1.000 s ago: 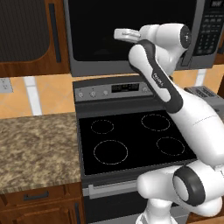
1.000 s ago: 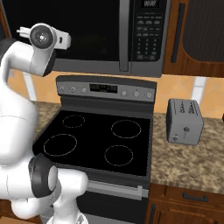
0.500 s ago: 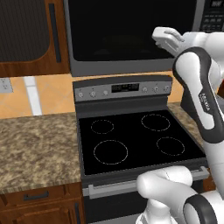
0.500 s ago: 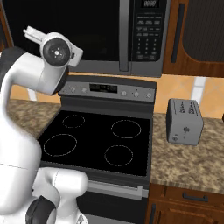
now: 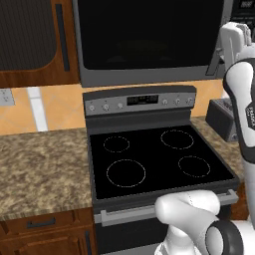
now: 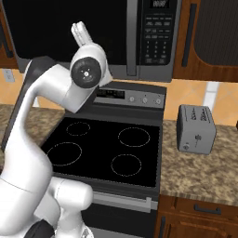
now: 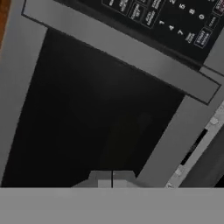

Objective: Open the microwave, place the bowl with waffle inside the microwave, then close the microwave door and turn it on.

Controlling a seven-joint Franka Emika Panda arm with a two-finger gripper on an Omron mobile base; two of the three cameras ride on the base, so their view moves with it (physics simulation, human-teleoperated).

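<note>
Raised high against the microwave [image 6: 93, 37], with the end effector [image 6: 81, 33] pressed together on nothing and hovering just in front of the microwave door [image 5: 149, 35]. Door shut, black glass directly ahead of the fingertips [image 7: 111, 178]; long handle [image 6: 132, 37] off to one side of the end effector, button panel [image 6: 157, 35] just beyond that. Bowl and waffle nowhere to be pointed at, so no telling whether already inside.

Risks, judged from this pose:
- Closed fingers grazing the glass or frame instead of landing where intended — caused by how close the tips sit to the door.
- Pressing the wrong key on the panel, since keys are small and tightly packed and the tips wide by comparison.
- Catching the handle while sweeping sideways toward the panel, pulling the door ajar.
- Elbow swinging low over the stove [image 5: 154, 154] below the end effector — little clearance to the control strip.

Counts, largest first:
- one microwave, one door, one handle
- one stove, four burner rings
- two stretches of table [image 5: 40, 164], either side of the stove
- one toaster [image 6: 196, 129], well below and aside of the end effector
</note>
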